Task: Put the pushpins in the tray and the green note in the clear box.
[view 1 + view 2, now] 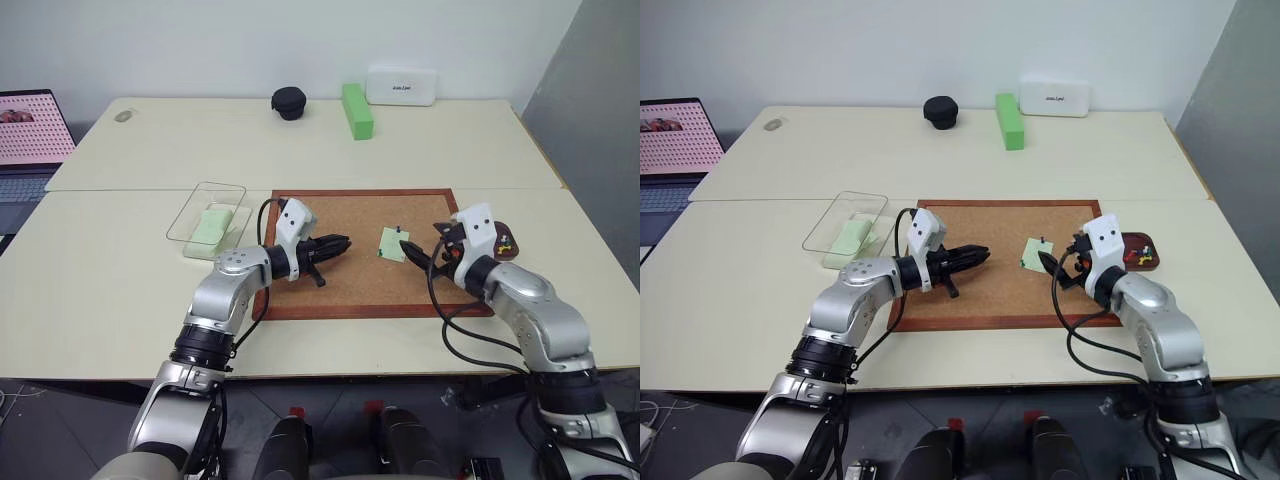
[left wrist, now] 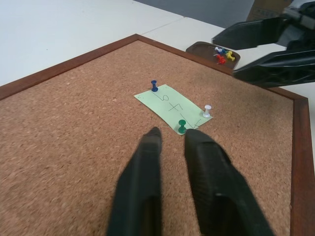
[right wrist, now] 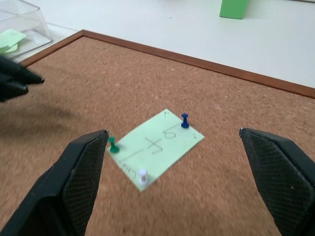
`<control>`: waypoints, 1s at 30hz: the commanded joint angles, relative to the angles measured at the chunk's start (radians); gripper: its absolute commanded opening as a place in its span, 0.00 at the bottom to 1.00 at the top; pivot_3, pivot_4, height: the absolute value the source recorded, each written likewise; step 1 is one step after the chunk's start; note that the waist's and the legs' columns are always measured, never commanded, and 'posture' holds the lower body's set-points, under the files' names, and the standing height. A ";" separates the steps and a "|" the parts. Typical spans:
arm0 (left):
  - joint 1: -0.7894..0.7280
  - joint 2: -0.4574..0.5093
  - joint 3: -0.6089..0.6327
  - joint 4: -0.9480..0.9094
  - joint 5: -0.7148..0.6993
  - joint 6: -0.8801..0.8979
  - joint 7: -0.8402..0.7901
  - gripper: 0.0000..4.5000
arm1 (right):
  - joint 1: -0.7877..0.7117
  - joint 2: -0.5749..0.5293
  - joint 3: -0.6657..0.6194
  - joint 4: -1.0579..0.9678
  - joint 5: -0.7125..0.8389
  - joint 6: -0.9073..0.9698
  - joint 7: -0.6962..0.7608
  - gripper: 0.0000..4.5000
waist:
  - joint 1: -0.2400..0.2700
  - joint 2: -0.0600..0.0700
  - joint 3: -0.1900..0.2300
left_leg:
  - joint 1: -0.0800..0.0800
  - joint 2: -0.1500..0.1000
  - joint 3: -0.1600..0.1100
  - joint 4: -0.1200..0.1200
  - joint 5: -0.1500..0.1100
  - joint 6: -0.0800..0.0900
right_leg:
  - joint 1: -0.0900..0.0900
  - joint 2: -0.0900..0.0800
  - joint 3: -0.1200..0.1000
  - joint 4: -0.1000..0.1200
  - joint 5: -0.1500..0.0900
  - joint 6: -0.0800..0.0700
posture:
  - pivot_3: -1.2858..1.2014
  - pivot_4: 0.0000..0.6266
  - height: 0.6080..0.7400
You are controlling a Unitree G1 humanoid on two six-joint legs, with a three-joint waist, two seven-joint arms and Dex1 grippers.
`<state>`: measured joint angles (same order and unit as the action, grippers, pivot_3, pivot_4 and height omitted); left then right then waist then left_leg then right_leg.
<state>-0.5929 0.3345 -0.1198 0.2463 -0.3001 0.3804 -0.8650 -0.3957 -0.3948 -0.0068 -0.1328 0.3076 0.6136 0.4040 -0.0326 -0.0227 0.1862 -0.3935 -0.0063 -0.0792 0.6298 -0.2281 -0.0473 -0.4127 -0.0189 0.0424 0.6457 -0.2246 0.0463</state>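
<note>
Both grippers flank the pinned green note [image 3: 156,144] at the centre of the cork board [image 1: 340,215].

The left gripper [image 2: 170,137] has its jaws pinched together, empty, near the green pin [image 2: 181,126]; the right gripper [image 3: 174,147] gapes wide just to the right of the note. At right, the tray [image 1: 1137,249] holds pushpins [image 2: 224,54]; at left, the clear box [image 1: 207,217] holds green paper.

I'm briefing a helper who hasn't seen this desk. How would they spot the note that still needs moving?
Find the cork board in its wooden frame. On its right half lies the green note, pinned by a blue pushpin, a green pushpin and a white pushpin. It bears handwriting.
</note>
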 commanded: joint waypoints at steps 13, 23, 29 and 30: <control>0.015 -0.035 -0.120 0.115 0.152 -0.033 0.009 0.00 | -0.188 0.096 0.021 0.306 -0.099 -0.140 -0.019 1.00 | -0.002 0.000 0.000 | 0.001 0.000 0.000 0.000 0.000 0.000 | 0.000 0.000 0.000 0.001 0.000 0.000 | 0.52 0.24 1.00; 0.015 -0.030 -0.140 0.133 0.178 -0.015 -0.006 0.00 | -0.302 0.158 0.027 0.565 -0.147 -0.250 -0.010 1.00 | -0.002 0.001 -0.001 | 0.005 0.000 0.000 0.000 0.000 0.000 | 0.004 0.000 0.000 0.002 0.000 0.000 | 0.52 0.24 1.00; 0.011 -0.016 -0.129 0.112 0.173 0.003 -0.017 0.00 | -0.354 0.177 0.006 0.706 -0.161 -0.313 -0.019 1.00 | -0.003 0.001 -0.001 | 0.006 0.000 0.000 0.000 0.000 0.000 | 0.004 0.000 0.001 0.002 0.000 0.000 | 0.52 0.24 1.00; 0.006 -0.014 -0.126 0.116 0.172 0.003 -0.017 0.00 | -0.359 0.176 0.008 0.718 -0.166 -0.321 -0.013 0.96 | -0.004 0.001 -0.001 | 0.006 0.000 0.000 0.000 0.000 0.000 | 0.004 0.000 0.001 0.002 0.000 0.000 | 0.52 0.24 1.00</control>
<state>-0.5981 0.3091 -0.2292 0.3481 -0.1466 0.3558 -0.8688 -0.7236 -0.2179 0.0214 0.5704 0.1414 0.3262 0.3903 -0.0368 -0.0213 0.1854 -0.3879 -0.0065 -0.0789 0.6294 -0.2281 -0.0472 -0.4088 -0.0189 0.0432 0.6474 -0.2242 0.0463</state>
